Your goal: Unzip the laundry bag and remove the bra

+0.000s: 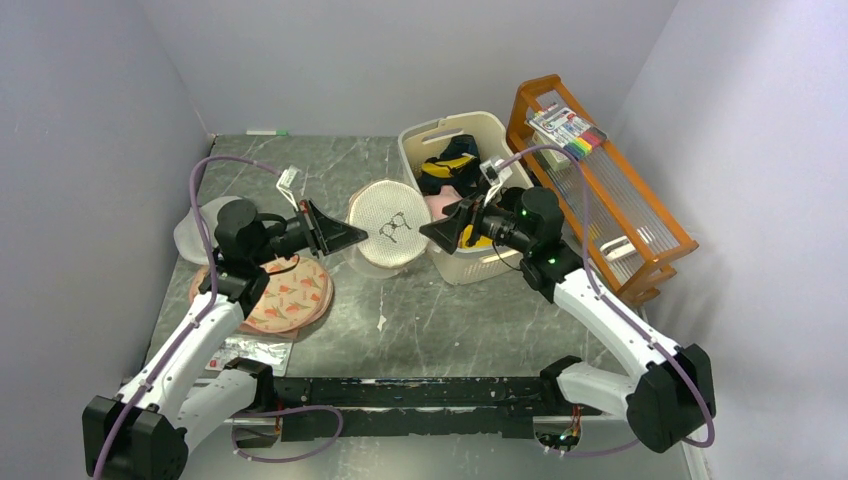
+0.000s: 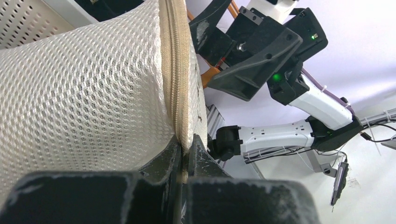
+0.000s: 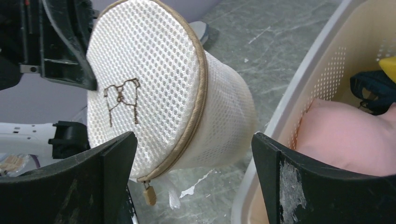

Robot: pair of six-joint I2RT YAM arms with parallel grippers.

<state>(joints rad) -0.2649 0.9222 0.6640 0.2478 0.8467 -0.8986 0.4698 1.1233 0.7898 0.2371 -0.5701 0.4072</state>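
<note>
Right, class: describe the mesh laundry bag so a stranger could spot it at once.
Above the marbled table, look just left of the cream basket. There the left pincer holds a round laundry bag up in the air by its zipped rim. Unlike the pink printed bag and grey bag further left, it is cream-white mesh with a small dark logo.

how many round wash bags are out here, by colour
cream mesh bag: 1
pink printed bag: 1
grey bag: 1
total: 3
</note>
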